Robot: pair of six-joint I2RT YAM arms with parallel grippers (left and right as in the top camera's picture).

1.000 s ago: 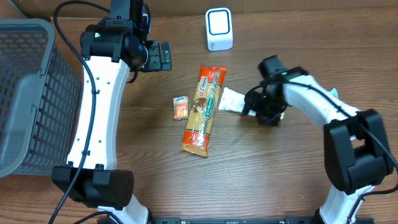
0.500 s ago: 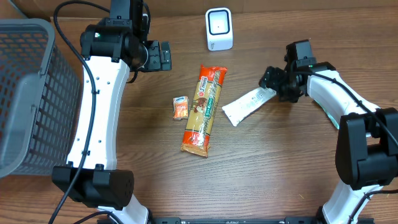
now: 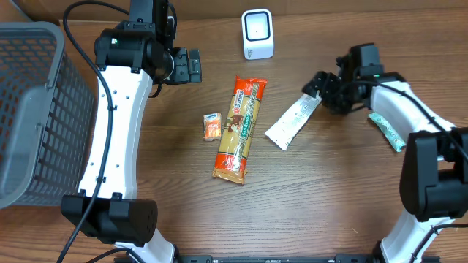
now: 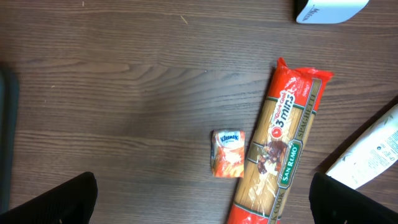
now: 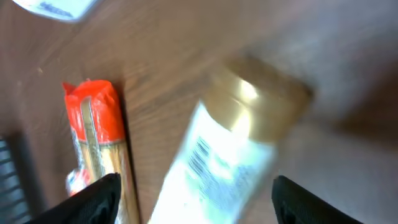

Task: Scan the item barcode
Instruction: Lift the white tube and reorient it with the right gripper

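Now the right gripper (image 5: 194,196), jaws wide, straddles a white gold-capped tube (image 3: 291,123) right of the white boxy scanner (image 3: 257,33); best close squarely before presenting its barcode (image 5: 200,154).

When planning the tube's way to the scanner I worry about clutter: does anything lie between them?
Nothing visible does. The table between the white tube and the scanner shows bare wood. The pasta pack lies just left of that line, the small orange packet further left. The right end effector sits at the tube's capped end.
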